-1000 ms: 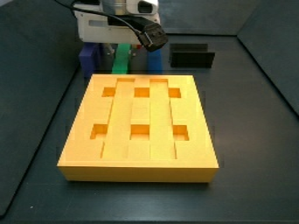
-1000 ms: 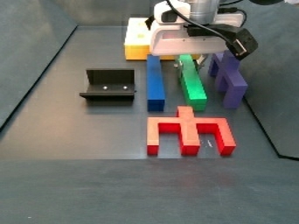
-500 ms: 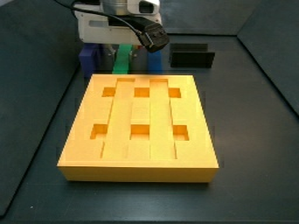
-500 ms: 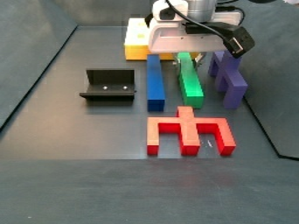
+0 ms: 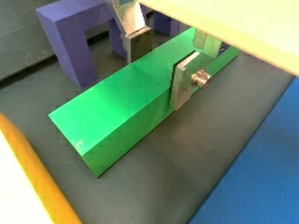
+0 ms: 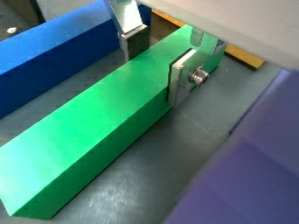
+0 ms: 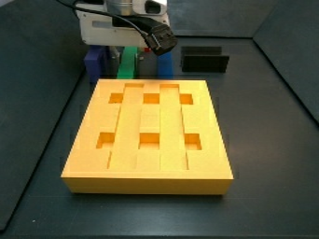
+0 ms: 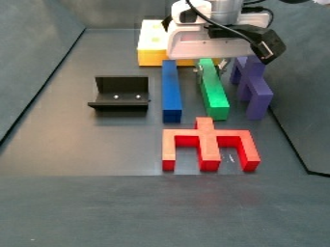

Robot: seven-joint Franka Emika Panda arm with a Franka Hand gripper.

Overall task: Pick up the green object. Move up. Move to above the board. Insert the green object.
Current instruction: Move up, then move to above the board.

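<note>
The green object (image 8: 213, 89) lies flat on the dark floor between a blue bar (image 8: 172, 92) and a purple piece (image 8: 256, 87). My gripper (image 8: 206, 60) is down over its far end, near the board (image 8: 152, 43). In both wrist views the gripper (image 5: 156, 66) (image 6: 158, 63) straddles the green object (image 5: 122, 105) (image 6: 105, 122), with one silver finger (image 6: 184, 77) flat against one long side and the other finger (image 6: 132, 42) at the opposite side. The board (image 7: 125, 126) fills a side view, with the green object (image 7: 127, 63) behind it under the gripper (image 7: 129, 51).
A red forked piece (image 8: 209, 147) lies in front of the green object. The fixture (image 8: 119, 94) stands to the left of the blue bar and shows behind the board (image 7: 206, 59). The purple piece (image 5: 76, 35) and blue bar (image 6: 59, 48) flank the fingers closely.
</note>
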